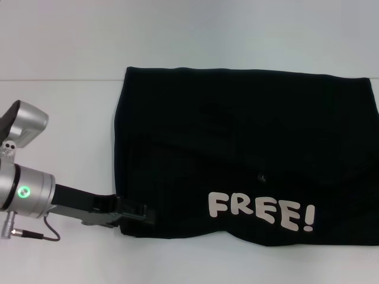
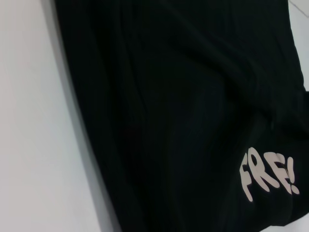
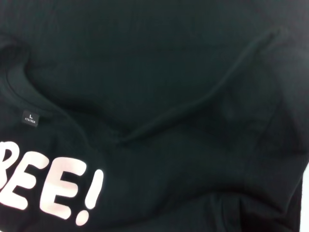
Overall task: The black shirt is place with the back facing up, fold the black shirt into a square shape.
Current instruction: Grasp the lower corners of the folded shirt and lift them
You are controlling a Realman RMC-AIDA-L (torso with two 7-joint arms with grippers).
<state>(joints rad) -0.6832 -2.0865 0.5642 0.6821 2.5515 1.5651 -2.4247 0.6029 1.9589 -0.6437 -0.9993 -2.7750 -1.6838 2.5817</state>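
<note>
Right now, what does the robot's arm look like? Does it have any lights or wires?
The left arm is a shiny silver tube with a small round green light on its side. Its left gripper is flat, boxy and black. A thin black cable loops underneath the arm. The right arm isn't in the head view.

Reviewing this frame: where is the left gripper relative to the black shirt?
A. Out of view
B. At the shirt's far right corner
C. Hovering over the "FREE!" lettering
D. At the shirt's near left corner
D: in the head view the left gripper reaches the near left corner of the black shirt, well left of the "FREE!" lettering.
</note>
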